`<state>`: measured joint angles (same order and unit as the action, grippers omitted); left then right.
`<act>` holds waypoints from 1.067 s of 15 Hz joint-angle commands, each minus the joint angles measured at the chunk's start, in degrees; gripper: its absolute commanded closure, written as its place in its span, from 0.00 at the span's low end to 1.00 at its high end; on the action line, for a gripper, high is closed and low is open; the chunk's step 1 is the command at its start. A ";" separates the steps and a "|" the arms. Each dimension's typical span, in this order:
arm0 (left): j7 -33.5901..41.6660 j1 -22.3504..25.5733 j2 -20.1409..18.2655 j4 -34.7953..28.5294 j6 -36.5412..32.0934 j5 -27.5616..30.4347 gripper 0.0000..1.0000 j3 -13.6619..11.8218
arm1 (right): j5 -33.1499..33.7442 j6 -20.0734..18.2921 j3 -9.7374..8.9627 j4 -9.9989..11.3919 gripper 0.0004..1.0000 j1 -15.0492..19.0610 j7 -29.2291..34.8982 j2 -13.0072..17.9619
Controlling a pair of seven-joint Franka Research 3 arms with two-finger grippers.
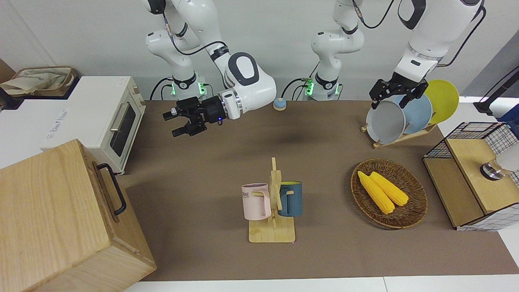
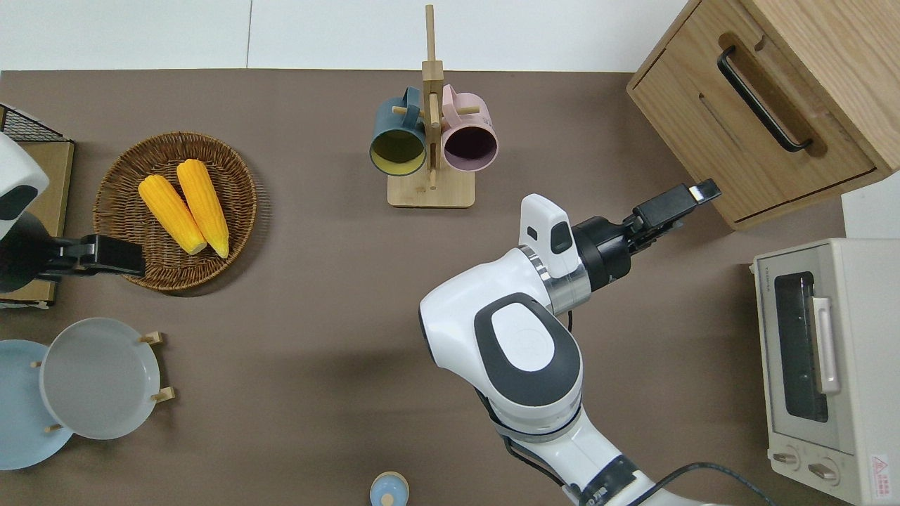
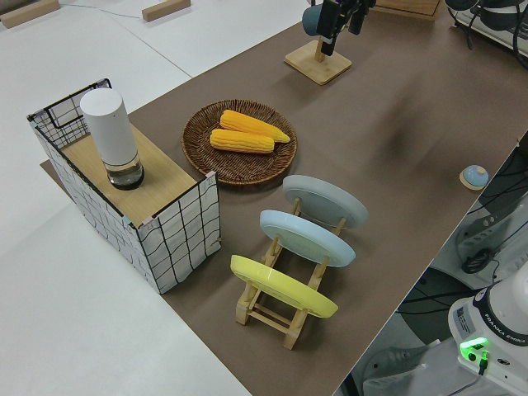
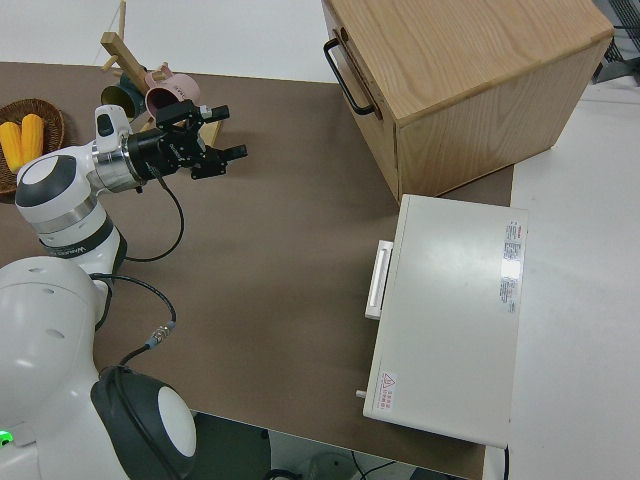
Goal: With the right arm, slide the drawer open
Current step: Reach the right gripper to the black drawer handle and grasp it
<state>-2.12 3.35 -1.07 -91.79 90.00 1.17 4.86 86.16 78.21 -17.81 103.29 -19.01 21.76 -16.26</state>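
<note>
The drawer [image 2: 745,133] is the front of the pale-wood cabinet [image 1: 52,215] at the right arm's end of the table. It sits flush and closed, with its black bar handle [image 2: 758,98] free; the handle also shows in the front view [image 1: 113,188] and the right side view [image 4: 345,72]. My right gripper [image 2: 692,193] is open and empty, up over the table beside the cabinet's corner nearest the robots, apart from the handle. It also shows in the front view [image 1: 173,123] and the right side view [image 4: 230,132]. The left arm is parked, its gripper [image 1: 389,101] open.
A white toaster oven [image 1: 109,121] stands beside the cabinet, nearer the robots. A mug rack [image 1: 273,207] with two mugs is mid-table. A basket of corn [image 1: 389,192], a plate rack [image 1: 401,115] and a wire-grid box [image 1: 474,174] stand toward the left arm's end.
</note>
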 commanded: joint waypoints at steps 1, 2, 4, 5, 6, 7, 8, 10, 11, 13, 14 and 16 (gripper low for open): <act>0.28 -0.36 -0.42 0.04 -0.27 -0.73 0.00 -0.20 | 3.04 3.26 0.31 0.42 0.01 1.35 -2.50 -0.18; 0.36 -0.27 -0.42 0.04 -0.27 -0.73 0.00 -0.20 | 3.39 4.49 0.49 0.42 0.01 1.43 -2.77 -0.18; 0.28 -0.27 -0.42 0.04 -0.27 -0.73 0.00 -0.12 | 3.66 6.42 1.54 0.42 0.01 1.70 -2.86 -0.27; 0.28 -0.27 -0.51 0.04 -0.27 -0.73 0.00 -0.20 | 4.18 7.04 1.81 0.42 0.01 1.79 -2.95 -0.35; 0.28 -0.27 -0.51 0.04 -0.35 -0.73 0.00 -0.12 | 4.62 7.48 2.16 0.42 0.01 1.87 -2.95 -0.35; 0.36 -0.27 -0.51 0.04 -0.27 -0.73 0.00 -0.20 | 4.71 8.10 2.86 0.42 0.01 1.87 -2.95 -0.35; 0.28 -0.27 -0.51 0.04 -0.35 -0.73 0.00 -0.12 | 4.80 8.97 3.47 0.51 0.01 1.87 -2.86 -0.44; 0.37 -0.27 -0.42 0.04 -0.35 -0.73 0.00 -0.12 | 6.03 10.56 4.97 0.60 0.01 1.87 -2.86 -0.62; 0.37 -0.27 -0.42 0.04 -0.27 -0.73 0.00 -0.11 | 6.21 11.43 5.58 0.68 0.01 1.96 -2.86 -0.62; 0.37 -0.36 -0.42 0.04 -0.27 -0.73 0.00 -0.20 | 7.26 13.11 6.38 0.95 0.01 2.84 -2.77 -0.71; 0.37 -0.27 -0.51 0.04 -0.27 -0.73 0.00 -0.20 | 8.05 13.98 7.08 0.95 0.01 2.93 -2.77 -0.79; 0.36 -0.27 -0.42 0.04 -0.35 -0.73 0.00 -0.20 | 9.80 16.35 9.01 1.04 0.02 2.93 -2.68 -0.88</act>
<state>-2.12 3.35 -1.08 -91.79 90.00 1.17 4.86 92.23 91.05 -10.32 103.54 -17.11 19.82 -17.18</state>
